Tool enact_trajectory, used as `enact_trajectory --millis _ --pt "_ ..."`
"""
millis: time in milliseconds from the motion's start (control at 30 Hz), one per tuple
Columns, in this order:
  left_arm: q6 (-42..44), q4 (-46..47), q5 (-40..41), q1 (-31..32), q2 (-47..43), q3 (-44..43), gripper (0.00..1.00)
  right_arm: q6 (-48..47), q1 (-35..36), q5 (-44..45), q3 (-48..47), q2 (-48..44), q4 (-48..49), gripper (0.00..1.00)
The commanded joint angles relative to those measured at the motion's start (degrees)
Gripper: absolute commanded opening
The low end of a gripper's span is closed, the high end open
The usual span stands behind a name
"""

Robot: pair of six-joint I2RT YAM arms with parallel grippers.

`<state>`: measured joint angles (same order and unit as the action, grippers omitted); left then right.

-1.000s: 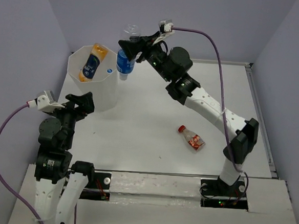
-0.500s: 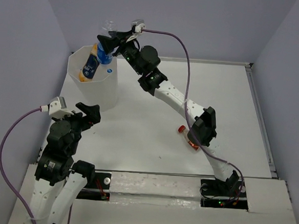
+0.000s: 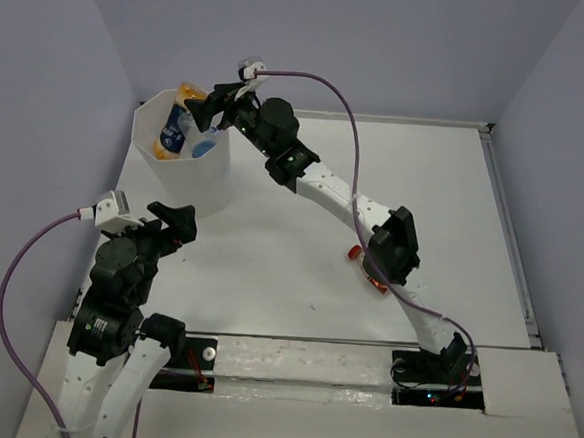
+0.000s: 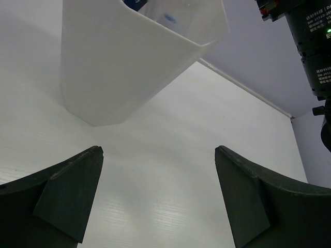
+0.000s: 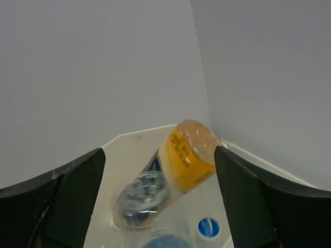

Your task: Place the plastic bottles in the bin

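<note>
1. The white tabletop (image 3: 268, 277) carries everything; grey walls rise behind its far edge and along both sides.
2. The right arm (image 3: 324, 186) stretches from its base at the near edge across to the far left corner; its jaws hang over the open mouth of the bin and stand wide apart; nothing is clamped between them in the right wrist view.
3. The left arm (image 3: 117, 287) is folded up by the near left corner; its jaws are apart with only bare tabletop between them, and they face the bin, which stands well clear of them.
4. The bin (image 3: 189, 187), translucent white and narrowing downward, stands upright in the far left corner; the left wrist view shows its side wall (image 4: 119, 67) and the right wrist view its far rim (image 5: 129, 137).
5. The orange bottle (image 3: 168, 135) leans inside the bin against its far left wall, its upper end at the rim (image 5: 189, 152).
6. The blue-labelled bottle (image 3: 192, 124) sits inside the bin just beside the orange one, under the right jaws; the right wrist view shows a clear, blurred bottle end (image 5: 142, 201) there, touching neither jaw.
7. The red-labelled bottle (image 3: 355, 251) lies on its side between the tabletop's middle and its right edge; the right arm's elbow hides most of its body.
8. The blue round cap of another bottle shows inside the bin.
</note>
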<state>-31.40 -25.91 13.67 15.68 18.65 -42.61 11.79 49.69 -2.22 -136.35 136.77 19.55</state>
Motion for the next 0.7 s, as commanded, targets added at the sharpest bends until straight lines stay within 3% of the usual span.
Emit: enact_trajectory --millis 0,167,300,400,433,567,667 --pt "1.0 3.1 -0.7 0.1 -1.3 0.9 0.99 -1.6 0.8 0.5 2.0 -5.8 -2.5 0.97" --pt "1.1 3.6 -0.9 0.1 -1.9 1.0 0.99 -3.0 0.8 1.4 6.8 -10.9 -5.8 0.98" --pt "1.3 3.9 -1.3 0.2 -2.7 1.4 0.99 -5.0 0.8 5.3 24.3 -24.6 -5.8 0.93" --pt "2.1 5.1 -2.8 0.9 -3.8 1.8 0.99 -7.1 0.8 8.9 48.8 -42.5 -6.3 0.92" --pt "2.2 5.4 -3.0 1.3 -4.0 1.9 0.99 -7.1 0.8 10.2 53.4 -42.6 -7.2 0.91" --pt "3.1 6.7 -5.4 3.4 -5.6 2.4 0.99 -0.7 -2.1 15.0 69.5 -58.6 -28.5 0.93" --pt "4.9 8.7 -9.6 5.2 -6.3 2.7 0.99 5.9 -4.1 16.1 78.3 -63.9 -42.7 0.96"
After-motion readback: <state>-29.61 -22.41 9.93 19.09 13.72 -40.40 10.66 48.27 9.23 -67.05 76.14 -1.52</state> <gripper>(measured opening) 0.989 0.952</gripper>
